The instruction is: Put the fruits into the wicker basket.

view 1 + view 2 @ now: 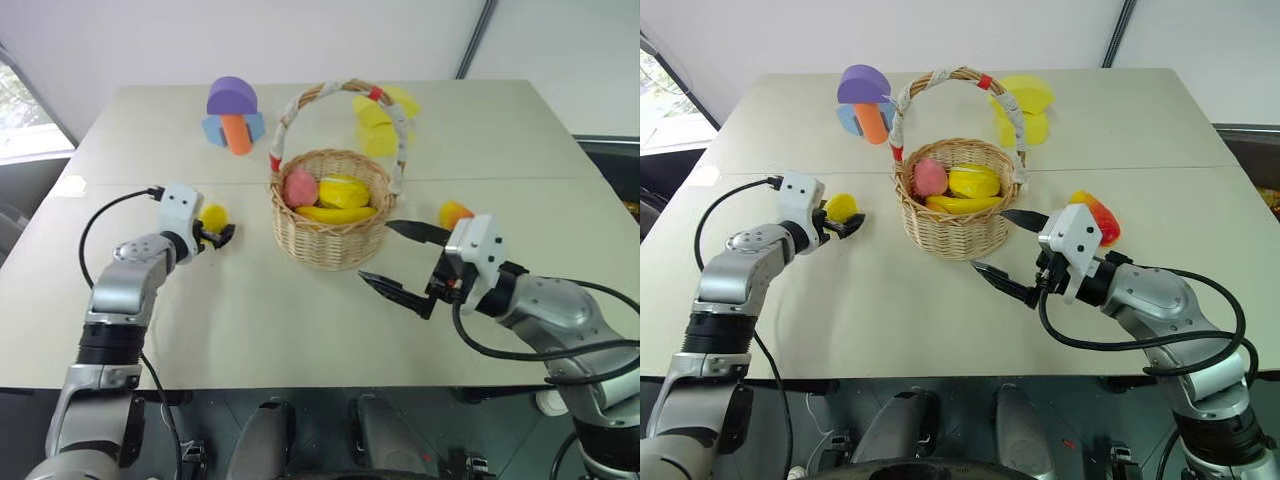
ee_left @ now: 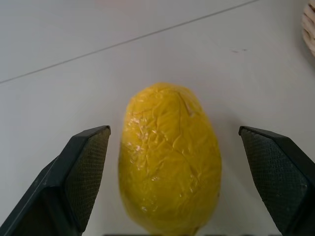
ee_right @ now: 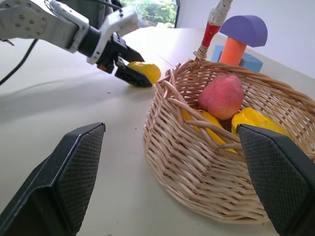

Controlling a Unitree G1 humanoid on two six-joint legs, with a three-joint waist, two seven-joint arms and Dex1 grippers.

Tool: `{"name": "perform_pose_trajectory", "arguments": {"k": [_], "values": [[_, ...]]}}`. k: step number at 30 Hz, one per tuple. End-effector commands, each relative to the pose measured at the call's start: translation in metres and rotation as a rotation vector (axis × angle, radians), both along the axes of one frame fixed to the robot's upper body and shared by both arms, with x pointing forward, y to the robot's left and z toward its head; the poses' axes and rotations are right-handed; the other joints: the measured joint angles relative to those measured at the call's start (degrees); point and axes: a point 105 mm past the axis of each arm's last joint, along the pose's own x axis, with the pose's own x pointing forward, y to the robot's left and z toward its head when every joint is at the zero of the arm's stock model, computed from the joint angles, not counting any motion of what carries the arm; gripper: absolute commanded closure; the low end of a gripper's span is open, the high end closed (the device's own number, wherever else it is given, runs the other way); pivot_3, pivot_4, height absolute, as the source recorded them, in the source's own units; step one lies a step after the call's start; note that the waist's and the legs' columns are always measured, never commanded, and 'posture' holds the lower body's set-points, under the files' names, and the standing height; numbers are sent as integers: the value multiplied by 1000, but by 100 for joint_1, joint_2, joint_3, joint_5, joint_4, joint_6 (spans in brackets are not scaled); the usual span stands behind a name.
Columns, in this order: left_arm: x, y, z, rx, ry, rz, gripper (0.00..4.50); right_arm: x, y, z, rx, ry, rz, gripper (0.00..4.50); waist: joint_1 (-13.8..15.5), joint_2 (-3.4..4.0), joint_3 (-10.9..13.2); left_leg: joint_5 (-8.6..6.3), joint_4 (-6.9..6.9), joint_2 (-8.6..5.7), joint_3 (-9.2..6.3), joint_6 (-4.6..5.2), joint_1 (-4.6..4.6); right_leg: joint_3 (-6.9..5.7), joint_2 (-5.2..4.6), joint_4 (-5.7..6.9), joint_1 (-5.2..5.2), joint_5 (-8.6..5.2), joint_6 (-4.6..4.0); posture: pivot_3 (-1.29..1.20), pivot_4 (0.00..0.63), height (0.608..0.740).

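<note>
On the table left of the wicker basket lies a yellow lemon. My left gripper is open around it, and in the left wrist view the lemon sits between the fingers with a gap on each side. In the basket are a pink round fruit, a yellow fruit and a banana. My right gripper hangs open and empty just in front and to the right of the basket. A red-and-yellow mango lies on the table behind that gripper.
A purple, blue and orange block stack stands at the back left of the basket, and yellow foam blocks at the back right behind its arched handle. The table's front edge runs close below both arms.
</note>
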Motion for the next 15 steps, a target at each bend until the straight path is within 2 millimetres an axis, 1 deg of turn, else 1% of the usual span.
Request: {"name": "perform_pose_trajectory", "arguments": {"k": [1, 3, 4, 6, 7, 9, 11, 13, 14, 15], "values": [[7, 3, 19, -8, -63, 26, 1331, -3, 5, 12, 14, -66, 27, 0, 0, 0, 0, 0, 0, 0, -1, 0, 0, 0, 1, 0, -1, 0, 0, 0, 150, 740], [8, 4, 19, -3, -62, 33, 2366, -3, 6, 12, 14, -69, 29, 0, -5, -1, 0, 0, 0, 0, -1, 0, 0, 0, 1, 1, -1, 0, 0, 0, 150, 740], [7, 6, 19, 9, -59, 42, 2678, -3, 6, 12, 14, -72, 29, 0, -3, -1, 0, 0, 0, 0, -1, 0, 0, 0, 1, 1, -1, 0, 0, 0, 150, 740], [6, 12, 22, 27, -72, 56, 2709, -3, 6, 13, 13, -79, 28, 0, -2, -1, 0, 0, 0, 0, -1, 0, 0, 0, 1, 1, -1, 0, 0, 0, 150, 740], [5, 14, 28, 26, -98, 54, 2709, -3, 6, 14, 11, -83, 26, 0, -1, -1, 0, 0, 0, 0, -1, 0, 0, 0, 1, 1, -1, 0, 0, 0, 150, 740], [-5, 7, 55, -53, -209, -24, 2709, -2, 4, 15, 5, -91, 19, 0, -18, -1, 0, 0, 0, 0, 0, 0, 0, 0, 1, 1, -3, 0, 0, 0, 150, 740], [-33, -22, 90, -174, -329, -251, 2709, 1, -1, 18, -6, -105, 4, 0, -2, -2, 1, 0, 0, 2, -1, -1, -1, 3, 0, 1, -5, 0, 0, 0, 150, 740], [-55, -43, 106, -233, -372, -400, 2709, 4, -5, 20, -13, -114, -6, 0, 8, -2, 1, 0, -1, 3, -1, -1, -7, 2, -4, -1, -7, 0, 0, 0, 150, 740], [-62, -53, 110, -252, -366, -451, 2709, 5, -7, 21, -16, -118, -10, 0, 27, -2, 1, 0, 0, 2, -1, -1, -7, 2, -8, -2, -5, 0, -1, 0, 150, 740], [-68, -71, 112, -253, -359, -517, 2709, 8, -11, 22, -26, -124, -21, 0, 46, -2, 0, 0, 0, 0, -2, -2, -7, -2, -11, -4, -1, 0, -1, 0, 150, 740]]}}
